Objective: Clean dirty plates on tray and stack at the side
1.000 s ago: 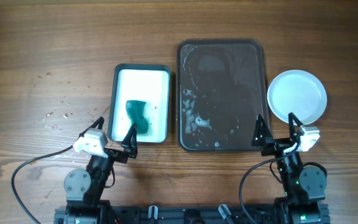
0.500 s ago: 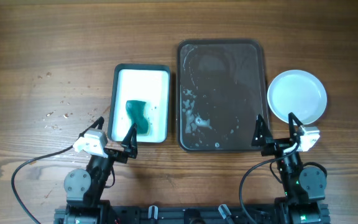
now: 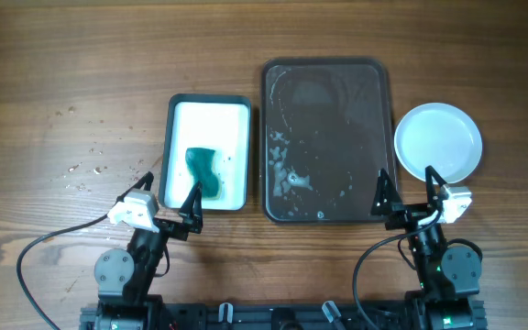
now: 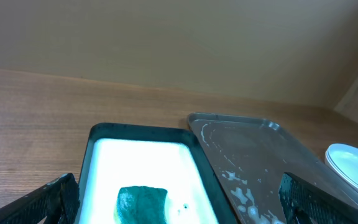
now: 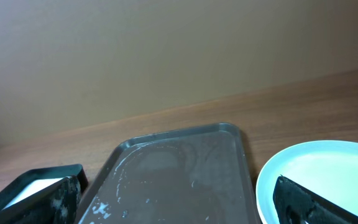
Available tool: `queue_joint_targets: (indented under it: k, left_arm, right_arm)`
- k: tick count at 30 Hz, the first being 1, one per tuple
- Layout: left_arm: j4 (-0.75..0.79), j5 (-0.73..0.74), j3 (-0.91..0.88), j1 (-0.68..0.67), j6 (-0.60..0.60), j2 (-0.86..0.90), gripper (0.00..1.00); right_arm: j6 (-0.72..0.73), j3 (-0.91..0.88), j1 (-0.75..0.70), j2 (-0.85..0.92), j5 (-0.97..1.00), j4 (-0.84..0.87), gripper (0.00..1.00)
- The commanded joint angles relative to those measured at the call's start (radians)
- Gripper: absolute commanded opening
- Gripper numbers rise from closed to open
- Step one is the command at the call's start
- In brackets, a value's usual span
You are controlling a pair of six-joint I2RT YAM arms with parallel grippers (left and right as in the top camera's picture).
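The white plates [image 3: 438, 142] sit stacked on the bare wood to the right of the tray; they also show in the right wrist view [image 5: 328, 174] and at the edge of the left wrist view [image 4: 356, 168]. The dark tray [image 3: 326, 137] holds no plate, only foam and wet smears; it shows in the left wrist view [image 4: 260, 155] and the right wrist view [image 5: 179, 174]. My left gripper [image 3: 165, 206] is open and empty at the tub's near end. My right gripper [image 3: 409, 194] is open and empty at the tray's near right corner.
A white-lined tub [image 3: 209, 151] with a green sponge [image 3: 203, 171] stands left of the tray; the left wrist view shows the sponge [image 4: 142, 203] between my fingers' spread. Crumbs [image 3: 85, 170] lie on the wood at the left.
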Motion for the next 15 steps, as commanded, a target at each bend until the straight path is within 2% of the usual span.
queue_joint_targets:
  k: [1, 15]
  left_arm:
    - [0.003, 0.004, -0.008, -0.005, 0.013, -0.008, 1.00]
    - [0.003, 0.004, -0.008, -0.005, 0.013, -0.008, 1.00]
  right_arm:
    - [0.005, -0.003, -0.004, -0.011, 0.014, 0.002, 1.00]
    - [0.005, -0.003, -0.004, -0.011, 0.014, 0.002, 1.00]
